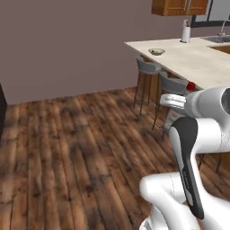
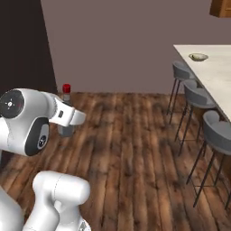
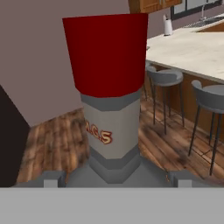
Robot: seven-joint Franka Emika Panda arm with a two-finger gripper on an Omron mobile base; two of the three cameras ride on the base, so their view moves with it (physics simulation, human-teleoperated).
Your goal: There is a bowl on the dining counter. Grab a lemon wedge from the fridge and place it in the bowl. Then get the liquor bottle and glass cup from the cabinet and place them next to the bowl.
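Observation:
My gripper (image 3: 116,176) is shut on the liquor bottle (image 3: 111,100), a grey bottle with a red cap, and holds it upright above the wood floor. From the right base view the bottle (image 2: 66,115) stands at the hand, left of centre; its red cap (image 1: 191,86) peeks over the arm. The tan bowl (image 1: 156,51) (image 2: 198,57) sits near the far end of the dining counter (image 1: 193,60) (image 2: 219,72), well ahead of the gripper. What lies inside the bowl is too small to tell. Wall cabinet (image 1: 179,6) hangs at the back. Fridge and glass cup are out of view.
Grey stools (image 1: 148,67) (image 2: 198,97) line the counter's near side. A white bottle (image 1: 185,31) and a sink (image 1: 218,39) are on the counter behind. A dark tall panel (image 2: 22,45) rises at the left. Open wood floor (image 1: 81,143) stretches between me and the counter.

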